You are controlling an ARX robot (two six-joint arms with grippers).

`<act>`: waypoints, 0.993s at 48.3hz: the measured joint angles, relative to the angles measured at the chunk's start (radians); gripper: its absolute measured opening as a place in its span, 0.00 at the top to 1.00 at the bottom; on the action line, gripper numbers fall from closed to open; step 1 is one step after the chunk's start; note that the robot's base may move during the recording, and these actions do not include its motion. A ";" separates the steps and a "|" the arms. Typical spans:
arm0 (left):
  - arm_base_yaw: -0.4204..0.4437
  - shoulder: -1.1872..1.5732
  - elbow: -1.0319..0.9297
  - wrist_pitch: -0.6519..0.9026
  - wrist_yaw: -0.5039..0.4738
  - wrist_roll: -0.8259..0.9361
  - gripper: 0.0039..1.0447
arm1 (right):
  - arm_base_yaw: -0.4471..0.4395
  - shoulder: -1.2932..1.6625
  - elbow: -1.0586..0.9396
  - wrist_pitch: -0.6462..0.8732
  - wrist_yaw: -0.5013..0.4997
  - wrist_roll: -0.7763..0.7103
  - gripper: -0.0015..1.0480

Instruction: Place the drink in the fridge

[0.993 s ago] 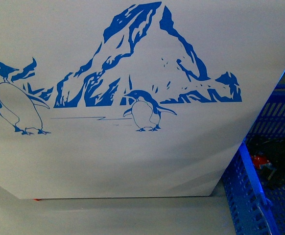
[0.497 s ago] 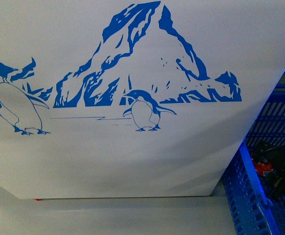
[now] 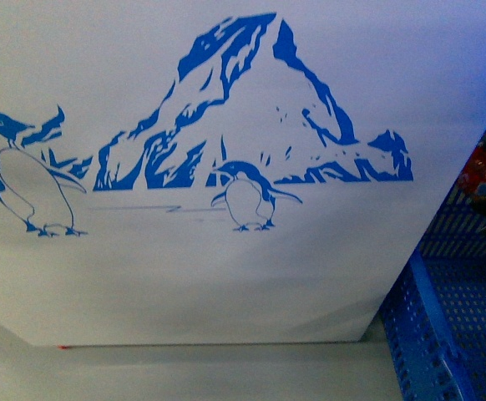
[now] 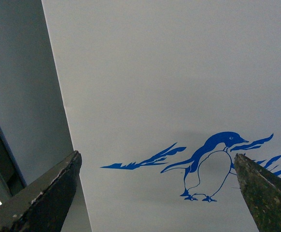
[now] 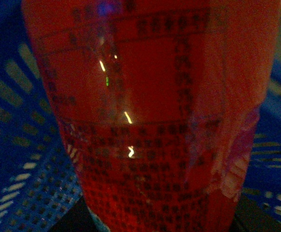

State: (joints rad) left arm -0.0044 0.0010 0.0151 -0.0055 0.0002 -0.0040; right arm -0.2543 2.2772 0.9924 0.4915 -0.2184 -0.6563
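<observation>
A: What changed on the right?

B: The drink (image 3: pixel 483 180), low in the blue basket (image 3: pixel 443 334) a second before, had risen beside the fridge (image 3: pixel 226 276). The right gripper seemed clamped on it.

A: The left?

B: The left gripper (image 4: pixel 155 193) faced the fridge wall, jaws apart and empty.

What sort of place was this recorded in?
Probably a shop, or a mock-up of one: a white fridge printed with blue penguin-and-mountain art, a blue perforated basket beside it, and a red-labelled drink.
</observation>
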 joint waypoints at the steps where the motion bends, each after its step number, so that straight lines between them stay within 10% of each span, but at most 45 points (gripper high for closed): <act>1: 0.000 0.000 0.000 0.000 0.000 0.000 0.08 | -0.003 -0.043 -0.023 0.000 -0.007 0.023 0.62; 24: 0.000 0.000 0.000 0.000 0.000 0.000 0.08 | -0.074 -1.001 -0.319 -0.232 -0.098 0.503 0.62; 48: 0.000 0.000 0.000 0.000 0.000 0.000 0.08 | -0.134 -1.721 -0.476 -0.612 -0.148 0.669 0.62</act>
State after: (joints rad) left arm -0.0044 0.0010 0.0151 -0.0055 -0.0002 -0.0040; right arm -0.3885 0.5564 0.5159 -0.1204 -0.3668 0.0128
